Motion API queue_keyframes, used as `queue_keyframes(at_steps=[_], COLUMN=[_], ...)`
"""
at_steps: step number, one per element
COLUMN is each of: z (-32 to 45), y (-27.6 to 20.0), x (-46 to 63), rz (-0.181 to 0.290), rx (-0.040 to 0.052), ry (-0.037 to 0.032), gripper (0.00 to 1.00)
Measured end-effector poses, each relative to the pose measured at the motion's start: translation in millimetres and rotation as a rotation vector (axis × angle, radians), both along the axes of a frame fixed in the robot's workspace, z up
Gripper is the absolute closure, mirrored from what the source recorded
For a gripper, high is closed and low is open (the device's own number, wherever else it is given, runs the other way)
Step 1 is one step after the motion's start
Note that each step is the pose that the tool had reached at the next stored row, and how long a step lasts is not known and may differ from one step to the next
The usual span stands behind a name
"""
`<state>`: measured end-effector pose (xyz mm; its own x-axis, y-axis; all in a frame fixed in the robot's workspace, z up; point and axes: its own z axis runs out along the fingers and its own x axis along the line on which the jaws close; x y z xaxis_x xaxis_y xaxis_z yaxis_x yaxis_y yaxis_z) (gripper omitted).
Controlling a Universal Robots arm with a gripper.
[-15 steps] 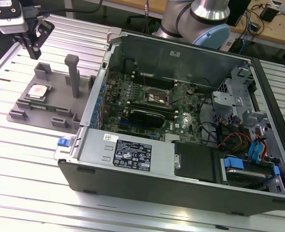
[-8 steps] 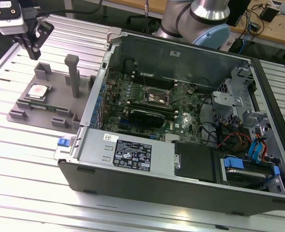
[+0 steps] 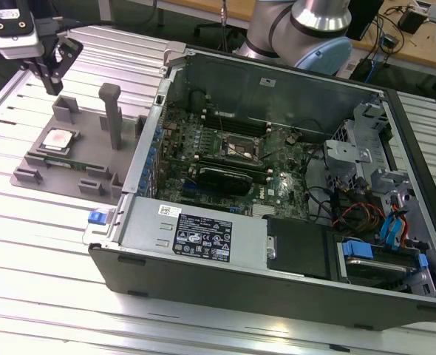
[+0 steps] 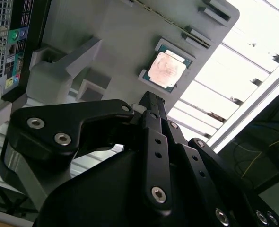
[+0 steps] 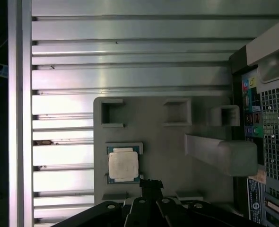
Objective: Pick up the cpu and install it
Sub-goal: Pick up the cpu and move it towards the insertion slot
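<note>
The cpu (image 3: 58, 140) lies flat in its square recess on the grey holder (image 3: 92, 166). The holder sits on the slatted table (image 3: 41, 244), just beside the open computer case (image 3: 151, 229) (whose wall rises close along the holder's edge). The gripper (image 3: 54, 87) hangs above the holder's corner, apart from the cpu and carrying nothing. Whether it is open or closed I cannot tell.

In the foreground my gripper (image 4: 149, 97) has its fingertips pressed together and empty. Just beyond them, the cpu (image 4: 167, 71) lies flat in the grey holder (image 4: 116, 42).
</note>
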<state>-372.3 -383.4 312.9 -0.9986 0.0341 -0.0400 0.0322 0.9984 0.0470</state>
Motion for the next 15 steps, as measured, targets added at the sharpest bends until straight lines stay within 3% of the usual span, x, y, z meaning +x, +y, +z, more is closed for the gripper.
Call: queue_keyframes(at_steps=[15], z=[-13.4], y=[0.0], x=[-3.7], rz=[0.0], rx=[-0.0001], ry=[0.0001], gripper=[0.89])
